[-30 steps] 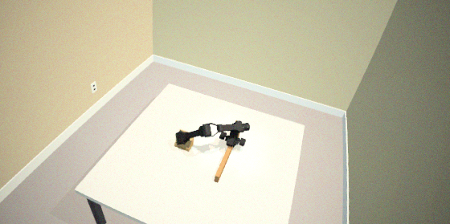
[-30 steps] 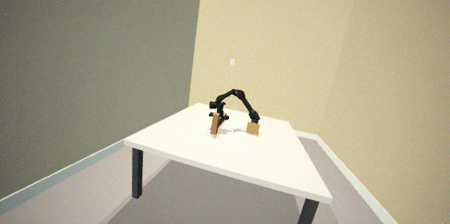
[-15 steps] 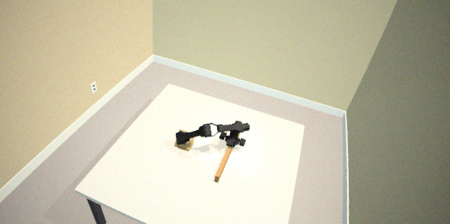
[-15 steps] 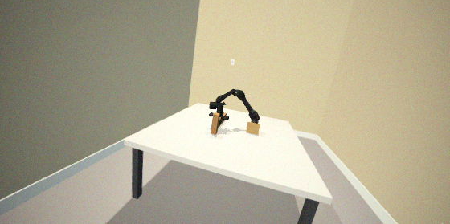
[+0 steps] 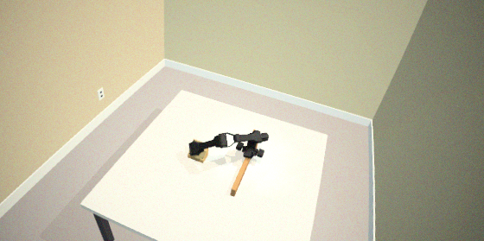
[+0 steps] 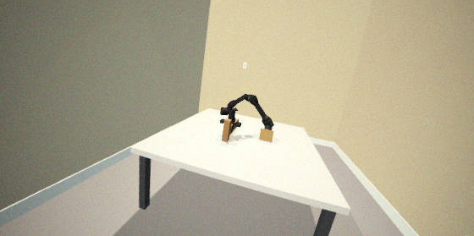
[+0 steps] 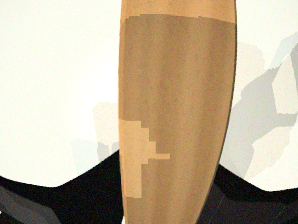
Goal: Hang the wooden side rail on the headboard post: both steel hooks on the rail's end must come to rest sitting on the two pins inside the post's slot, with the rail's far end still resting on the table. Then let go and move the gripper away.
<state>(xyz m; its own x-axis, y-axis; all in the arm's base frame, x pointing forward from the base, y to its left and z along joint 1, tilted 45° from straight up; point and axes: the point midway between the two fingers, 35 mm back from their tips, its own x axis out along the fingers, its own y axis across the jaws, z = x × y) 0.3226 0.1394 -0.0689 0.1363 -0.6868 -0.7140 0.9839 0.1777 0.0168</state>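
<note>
The orange-brown rail [image 5: 240, 177] [image 7: 177, 75] runs from under my gripper towards the front of the table in the top view. Its far end appears to rest on the table. My gripper [image 5: 250, 153] [image 6: 231, 123] [image 7: 160, 149] is shut on the rail, with a black finger on each side of the wood in the wrist view. The post [image 6: 226, 131] stands upright close beside my gripper in the exterior view; the arm mostly covers it in the top view. The hooks, the slot and the pins do not show, so I cannot tell whether the hooks sit on the pins.
The arm's base [image 5: 195, 147] [image 6: 267, 122] stands at a wooden block [image 5: 199, 157] [image 6: 266, 134], to the left of the rail in the top view. The arm arches from there over the white table [image 5: 143, 193] [image 6: 271, 172]. Shadows lie beside the rail.
</note>
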